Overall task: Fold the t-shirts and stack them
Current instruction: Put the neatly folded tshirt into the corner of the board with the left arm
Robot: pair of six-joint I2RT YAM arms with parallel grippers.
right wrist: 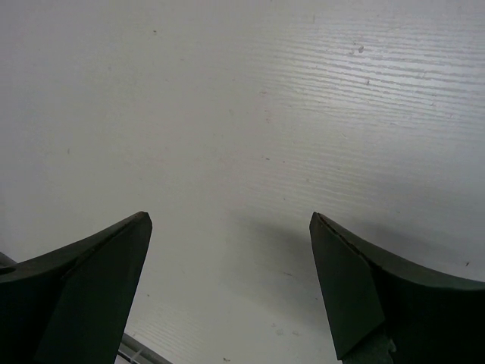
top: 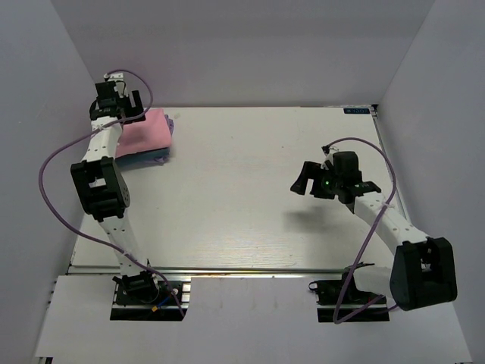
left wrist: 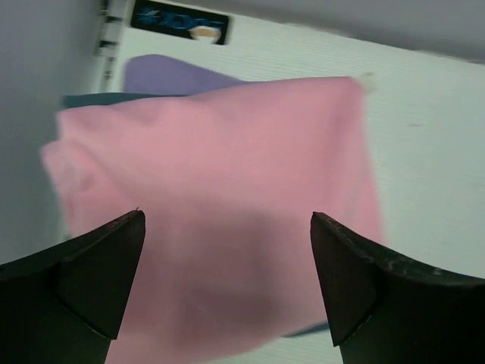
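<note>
A folded light pink t-shirt [top: 145, 133] lies on top of a stack at the table's far left corner. In the left wrist view the pink shirt [left wrist: 220, 205] fills the middle, with the pale lavender shirt [left wrist: 170, 74] and a strip of the dark teal-blue shirt [left wrist: 91, 99] showing under it. Lavender [top: 171, 123] and teal [top: 151, 157] edges also peek out in the top view. My left gripper [top: 121, 106] hovers open above the stack [left wrist: 227, 227], holding nothing. My right gripper [top: 305, 180] is open and empty over bare table [right wrist: 227, 220] at the right.
The white table [top: 250, 189] has grey walls close along its back and left edges. A dark label [left wrist: 180, 21] sits at the table's far edge. Purple cables loop off both arms.
</note>
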